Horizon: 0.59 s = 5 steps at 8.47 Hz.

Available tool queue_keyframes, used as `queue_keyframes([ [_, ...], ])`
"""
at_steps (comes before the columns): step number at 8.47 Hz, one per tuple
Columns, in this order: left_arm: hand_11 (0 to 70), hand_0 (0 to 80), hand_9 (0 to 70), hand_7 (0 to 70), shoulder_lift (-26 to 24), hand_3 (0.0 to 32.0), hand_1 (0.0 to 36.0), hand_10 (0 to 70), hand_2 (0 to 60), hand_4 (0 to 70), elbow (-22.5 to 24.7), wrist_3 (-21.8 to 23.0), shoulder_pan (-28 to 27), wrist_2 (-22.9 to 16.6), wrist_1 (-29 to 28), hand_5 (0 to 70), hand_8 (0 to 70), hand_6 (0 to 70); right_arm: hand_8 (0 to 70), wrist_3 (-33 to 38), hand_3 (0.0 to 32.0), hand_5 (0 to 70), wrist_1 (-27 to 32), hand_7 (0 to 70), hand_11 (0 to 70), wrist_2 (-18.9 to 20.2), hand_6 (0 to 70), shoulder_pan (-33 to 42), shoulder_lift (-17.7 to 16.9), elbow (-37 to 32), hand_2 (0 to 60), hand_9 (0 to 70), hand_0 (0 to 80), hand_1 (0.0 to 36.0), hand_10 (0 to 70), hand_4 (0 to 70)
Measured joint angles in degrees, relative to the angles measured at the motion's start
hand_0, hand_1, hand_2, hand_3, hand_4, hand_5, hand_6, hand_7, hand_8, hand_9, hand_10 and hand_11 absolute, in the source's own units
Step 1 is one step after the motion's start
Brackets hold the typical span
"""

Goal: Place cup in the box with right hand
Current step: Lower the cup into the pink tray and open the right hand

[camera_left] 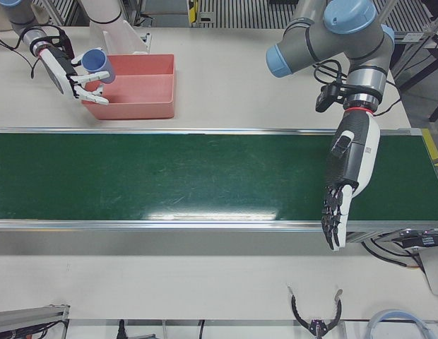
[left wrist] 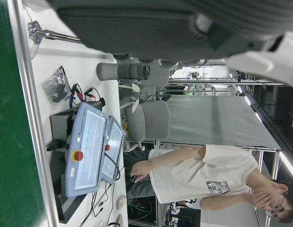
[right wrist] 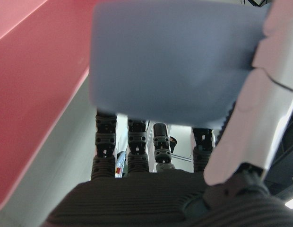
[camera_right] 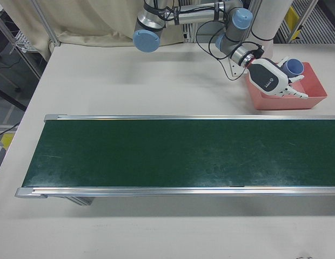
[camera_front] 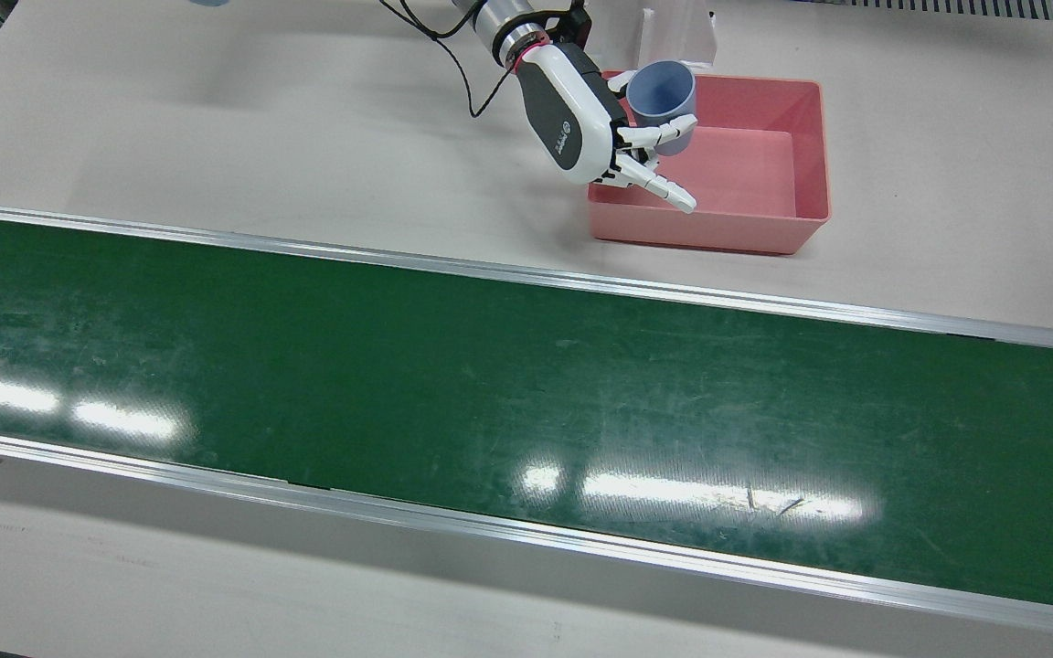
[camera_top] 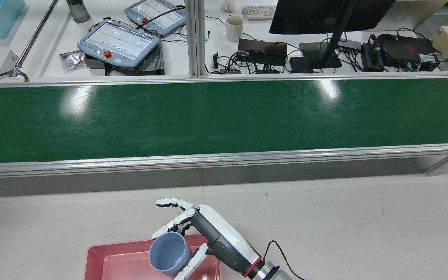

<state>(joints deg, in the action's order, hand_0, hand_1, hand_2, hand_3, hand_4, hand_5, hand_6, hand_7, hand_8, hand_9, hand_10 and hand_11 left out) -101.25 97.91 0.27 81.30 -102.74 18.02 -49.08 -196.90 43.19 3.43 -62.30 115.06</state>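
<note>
Cup [camera_front: 662, 94] is sitting in the right hand [camera_front: 581, 119], fingers wrapping its sides, hovering over the near-robot corner of the box [camera_front: 811, 164]. The carrying step is ending; next seems to be lowering it inside the box and releasing.

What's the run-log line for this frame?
phase: carry-to-place | right hand: shut on blue cup, held over pink box | cup: not released | left hand: open, empty, over green conveyor belt
</note>
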Motion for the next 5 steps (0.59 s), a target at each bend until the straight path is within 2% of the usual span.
queue_keyframes([
  [2, 0.0, 0.0, 0.0, 0.0, 0.00, 0.0, 0.0, 0.0, 0.0, 0.0, 0.00, 0.02, 0.00, 0.00, 0.03, 0.0, 0.0, 0.0, 20.7, 3.68, 32.0, 4.3, -0.01, 34.4, 18.4, 5.87, 3.3, 2.96, 4.86, -6.86, 0.0, 21.1, 46.8, 0.0, 13.2, 43.2],
  [3, 0.0, 0.0, 0.0, 0.0, 0.00, 0.0, 0.0, 0.0, 0.0, 0.0, 0.00, 0.01, 0.00, 0.00, 0.06, 0.0, 0.0, 0.0, 21.1, 5.04, 32.0, 4.7, -0.06, 35.6, 19.2, 7.42, 3.6, 3.75, 6.25, -8.77, 0.0, 21.9, 47.2, 0.0, 13.7, 40.3],
  [4, 0.0, 0.0, 0.0, 0.0, 0.03, 0.0, 0.0, 0.0, 0.0, 0.0, 0.00, 0.00, 0.00, 0.00, 0.05, 0.0, 0.0, 0.0, 21.9, 5.78, 32.0, 5.5, -0.14, 37.7, 20.6, 8.61, 4.3, 4.48, 7.13, -9.51, 0.0, 23.2, 48.5, 0.0, 14.5, 41.0],
  [5, 0.0, 0.0, 0.0, 0.0, 0.03, 0.0, 0.0, 0.0, 0.0, 0.0, 0.00, -0.01, 0.00, 0.00, 0.02, 0.0, 0.0, 0.0, 22.6, 6.05, 32.0, 6.1, -0.23, 39.7, 22.1, 9.42, 5.0, 5.15, 7.62, -9.13, 0.0, 24.4, 50.7, 0.5, 15.4, 48.2],
])
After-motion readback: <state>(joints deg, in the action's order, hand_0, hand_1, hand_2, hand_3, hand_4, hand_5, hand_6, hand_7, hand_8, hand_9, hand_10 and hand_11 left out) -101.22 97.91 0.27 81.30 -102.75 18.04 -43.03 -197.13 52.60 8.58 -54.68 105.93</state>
